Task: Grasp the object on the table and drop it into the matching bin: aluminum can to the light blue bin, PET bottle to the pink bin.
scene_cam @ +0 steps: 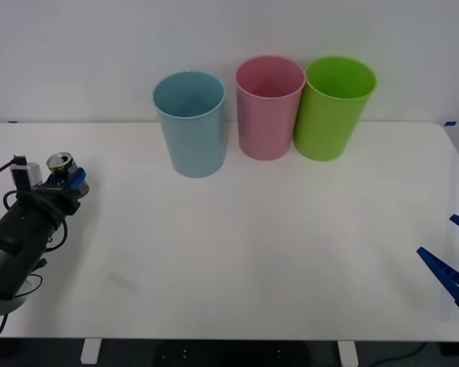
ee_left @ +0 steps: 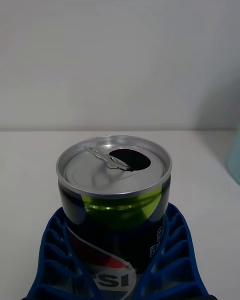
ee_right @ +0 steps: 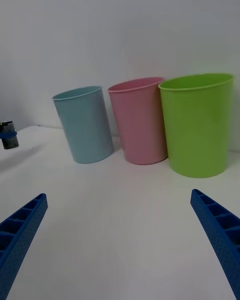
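Small silver-topped aluminum can (ee_left: 114, 200) with a dark grey, green and white printed body, upright and opened at the pull tab, gripped between the blue ribbed fingers (ee_left: 172, 250) of the left end effector (scene_cam: 67, 182) — clamped around the middle of the body, rim well above the pads. Held at the far left of the wide white worktop (scene_cam: 252, 252), near its left edge; lifted clear of the surface.

Right end effector (ee_right: 120, 245) parked at the right edge of the worktop, fingers spread wide and holding nothing.

Three tall tapered plastic bins in a row at the back: pale blue bin (scene_cam: 190, 122) nearest the can, pink bin (scene_cam: 269, 105) just beside it, lime green bin (scene_cam: 335, 107) touching or almost touching the pink one.

Judged as the carry stage — grasp made, drop into the pale blue bin not yet done.

Likely trouble from here:
- Slip or tilt of the can during a quick swing, given the mid-body grip on a smooth wall.
- Spill of any leftover liquid through the open mouth if tipped early.
- Clipping the blue rim on a low approach, toppling the light bin or nudging it into the pink one.
- Release too far right, dropping the can into the pink bin, since the openings sit close together.
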Controlling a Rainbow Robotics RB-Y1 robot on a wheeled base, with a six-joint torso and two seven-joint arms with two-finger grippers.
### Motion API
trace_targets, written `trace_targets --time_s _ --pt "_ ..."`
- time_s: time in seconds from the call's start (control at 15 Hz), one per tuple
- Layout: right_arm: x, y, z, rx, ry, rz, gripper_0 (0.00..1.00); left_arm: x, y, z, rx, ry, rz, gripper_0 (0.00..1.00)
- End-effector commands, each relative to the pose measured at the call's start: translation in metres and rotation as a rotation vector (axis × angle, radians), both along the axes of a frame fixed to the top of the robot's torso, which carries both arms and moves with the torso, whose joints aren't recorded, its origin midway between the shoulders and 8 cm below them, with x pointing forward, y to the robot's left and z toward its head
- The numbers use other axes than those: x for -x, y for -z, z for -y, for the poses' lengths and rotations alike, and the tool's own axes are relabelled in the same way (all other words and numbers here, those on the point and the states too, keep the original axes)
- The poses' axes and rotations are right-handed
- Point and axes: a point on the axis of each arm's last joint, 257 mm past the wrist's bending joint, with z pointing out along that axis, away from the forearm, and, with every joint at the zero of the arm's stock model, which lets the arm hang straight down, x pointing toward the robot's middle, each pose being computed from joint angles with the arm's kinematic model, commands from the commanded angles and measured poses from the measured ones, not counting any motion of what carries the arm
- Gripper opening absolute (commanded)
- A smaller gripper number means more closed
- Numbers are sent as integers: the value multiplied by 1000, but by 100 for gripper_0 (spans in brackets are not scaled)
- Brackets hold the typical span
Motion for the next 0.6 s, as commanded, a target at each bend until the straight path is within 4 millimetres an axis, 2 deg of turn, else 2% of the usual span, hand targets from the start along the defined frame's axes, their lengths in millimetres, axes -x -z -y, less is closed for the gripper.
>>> trace_targets --time_s 0.07,0.33,0.53,0.6 --pt "0 0 0 0 0 0 100 12 -20 12 7 51 50 0" --pt "0 0 0 0 0 0 100 20 -56 34 16 127 124 0" --pt "0 0 0 0 0 0 100 24 -92 50 60 184 184 0" --pt "0 0 0 0 0 0 100 25 -109 57 80 208 207 0"
